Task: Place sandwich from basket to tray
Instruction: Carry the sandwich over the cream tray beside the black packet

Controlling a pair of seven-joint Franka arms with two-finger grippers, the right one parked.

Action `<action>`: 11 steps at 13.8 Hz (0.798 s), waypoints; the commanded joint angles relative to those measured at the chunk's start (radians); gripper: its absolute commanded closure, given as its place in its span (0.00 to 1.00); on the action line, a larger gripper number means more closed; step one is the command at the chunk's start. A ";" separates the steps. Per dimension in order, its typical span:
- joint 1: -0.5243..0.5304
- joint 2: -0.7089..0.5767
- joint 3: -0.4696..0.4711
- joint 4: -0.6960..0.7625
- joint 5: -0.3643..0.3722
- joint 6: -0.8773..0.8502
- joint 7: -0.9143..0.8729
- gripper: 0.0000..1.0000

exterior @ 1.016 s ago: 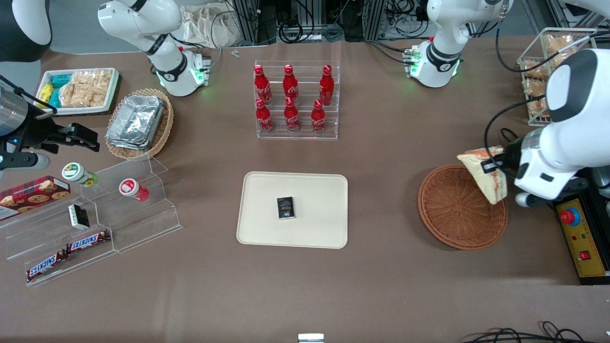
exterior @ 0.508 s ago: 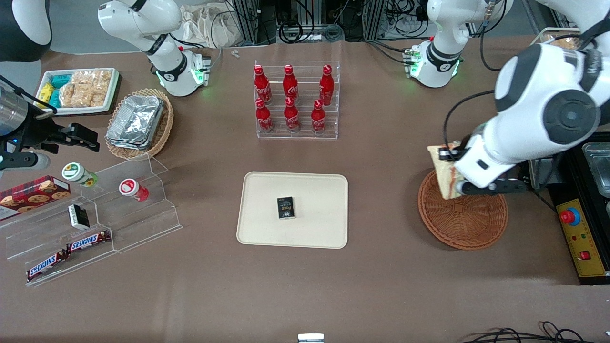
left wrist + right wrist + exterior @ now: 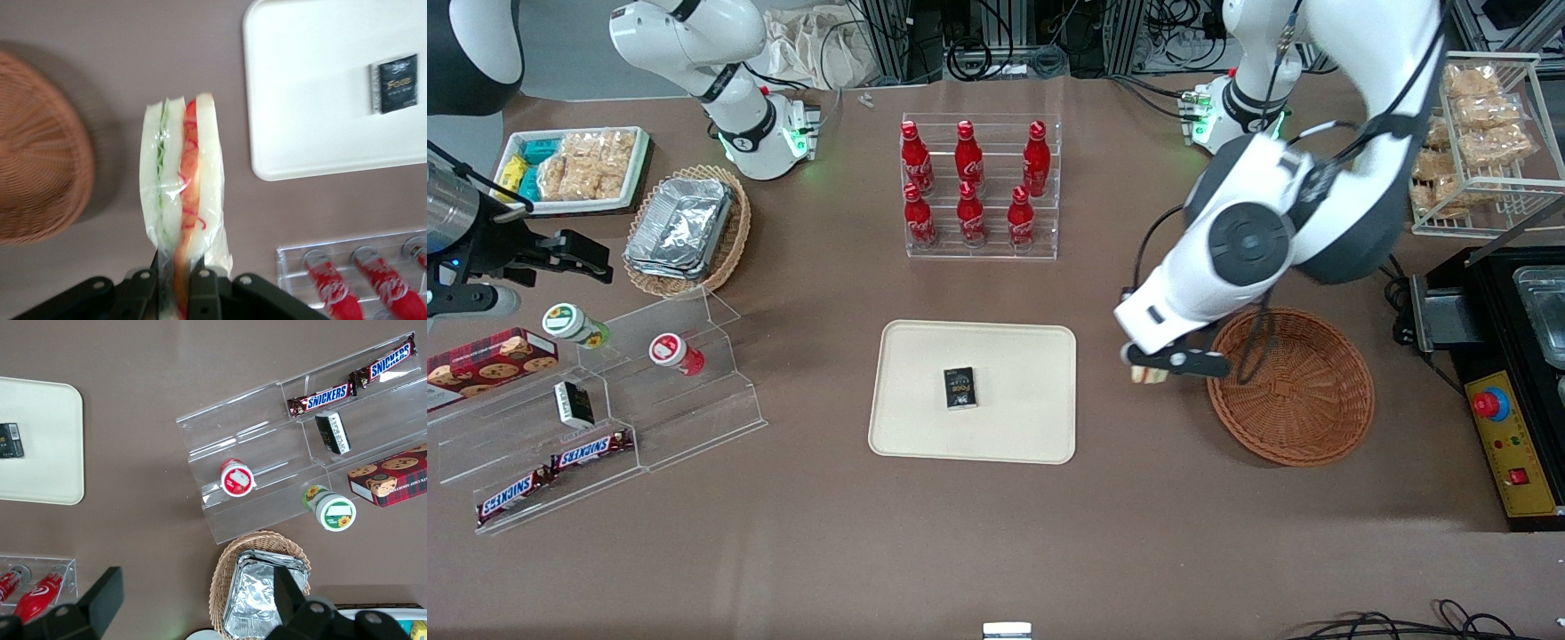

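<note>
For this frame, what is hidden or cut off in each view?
- Front view: the sandwich is almost wholly covered by the working arm; only a corner shows beside the tool, between the basket and the tray.
- Left wrist view: the sandwich's gripped end disappears between the tool's fingers.
- Left wrist view: the basket and tray are cut off by the picture edges.

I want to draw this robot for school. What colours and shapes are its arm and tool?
The working arm is glossy white with rounded, chunky segments, dark grey joint bands and a round dark grey cap. Thin black cables loop alongside it. Its base glows green. The tool is matte black with two narrow fingers and small silver screws.
</note>
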 commanded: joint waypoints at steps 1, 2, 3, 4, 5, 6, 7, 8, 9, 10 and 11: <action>-0.073 0.088 0.002 0.029 0.023 0.119 -0.096 1.00; -0.081 0.111 0.002 0.031 0.021 0.163 -0.112 1.00; -0.098 0.135 0.004 0.034 0.024 0.220 -0.119 1.00; -0.116 0.163 0.007 0.037 0.035 0.280 -0.121 1.00; -0.125 0.195 0.007 0.041 0.061 0.326 -0.125 1.00; -0.133 0.227 0.007 0.044 0.076 0.358 -0.136 1.00; -0.135 0.253 0.007 0.051 0.081 0.378 -0.139 1.00; -0.144 0.278 0.008 0.055 0.081 0.394 -0.139 1.00; -0.147 0.309 0.008 0.067 0.083 0.413 -0.139 1.00; -0.147 0.347 0.008 0.086 0.083 0.418 -0.139 1.00; -0.147 0.372 0.008 0.101 0.083 0.420 -0.139 1.00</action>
